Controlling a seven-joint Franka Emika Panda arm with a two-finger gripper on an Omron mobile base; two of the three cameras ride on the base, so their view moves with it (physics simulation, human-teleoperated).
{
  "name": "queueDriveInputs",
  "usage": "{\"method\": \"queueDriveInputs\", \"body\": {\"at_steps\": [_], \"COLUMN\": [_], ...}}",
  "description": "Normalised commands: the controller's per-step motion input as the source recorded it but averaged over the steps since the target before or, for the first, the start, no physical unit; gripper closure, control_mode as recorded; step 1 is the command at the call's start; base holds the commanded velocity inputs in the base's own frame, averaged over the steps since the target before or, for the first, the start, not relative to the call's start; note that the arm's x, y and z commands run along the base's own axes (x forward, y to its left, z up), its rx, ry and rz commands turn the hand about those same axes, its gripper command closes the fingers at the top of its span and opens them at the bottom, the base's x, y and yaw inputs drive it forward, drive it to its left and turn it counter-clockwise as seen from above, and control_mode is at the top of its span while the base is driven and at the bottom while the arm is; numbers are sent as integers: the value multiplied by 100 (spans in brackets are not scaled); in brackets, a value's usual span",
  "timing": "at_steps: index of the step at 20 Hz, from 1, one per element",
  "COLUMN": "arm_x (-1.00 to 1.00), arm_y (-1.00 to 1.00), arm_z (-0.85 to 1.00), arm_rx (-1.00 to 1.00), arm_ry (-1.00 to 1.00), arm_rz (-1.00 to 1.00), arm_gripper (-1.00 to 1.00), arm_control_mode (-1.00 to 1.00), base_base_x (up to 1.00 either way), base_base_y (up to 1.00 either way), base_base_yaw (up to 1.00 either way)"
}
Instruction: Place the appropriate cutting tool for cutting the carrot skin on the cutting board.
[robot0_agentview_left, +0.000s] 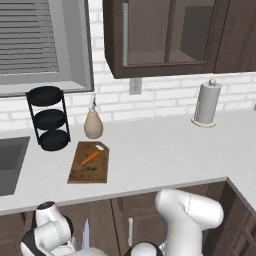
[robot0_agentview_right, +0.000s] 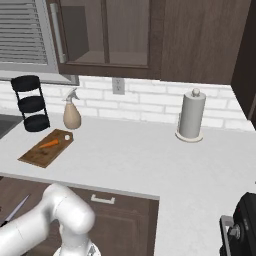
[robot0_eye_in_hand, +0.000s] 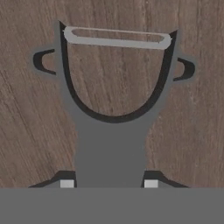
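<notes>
Your counter (robot0_agentview_left: 165, 150) carries the cutting board (robot0_agentview_left: 80, 172), lying flat near the sink (robot0_agentview_left: 10, 160), well left of the paper towel holder (robot0_agentview_left: 206, 103). The spray bottle (robot0_agentview_left: 93, 122) and black tiered rack (robot0_agentview_left: 48, 117) stand just behind the board. The carrot (robot0_agentview_left: 90, 158) lies on the board's far half. In your hand view the gripper (robot0_eye_in_hand: 109, 183) is clamped on the peeler (robot0_eye_in_hand: 111, 144), handle between the fingertips (robot0_eye_in_hand: 66, 183), forked head pointing away over dark wood.

white brick wall (robot0_agentview_left: 165, 97), dark cabinets (robot0_agentview_left: 170, 35)
</notes>
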Motion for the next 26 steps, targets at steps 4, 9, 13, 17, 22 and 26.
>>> {"method": "queueDriveInputs", "body": {"at_steps": [4,9,13,17,22,26], "arm_x": [-27,-56,-74,-35,-14,-29], "arm_y": [29,5,0,-3,-41,-54], "arm_z": [-56,-38,-19,12,62,93], "arm_rx": [-2,0,0,0,0,0], "arm_ry": [0,-5,0,0,-3,-6], "arm_rz": [0,-2,-3,-1,0,-5], "arm_gripper": [100,100,100,100,100,100], "arm_control_mode": [-100,-100,-100,-100,-100,-100], "base_base_x": [0,0,0,0,0,0], "base_base_y": [0,0,0,0,0,0], "base_base_yaw": [0,0,0,0,0,0]}}
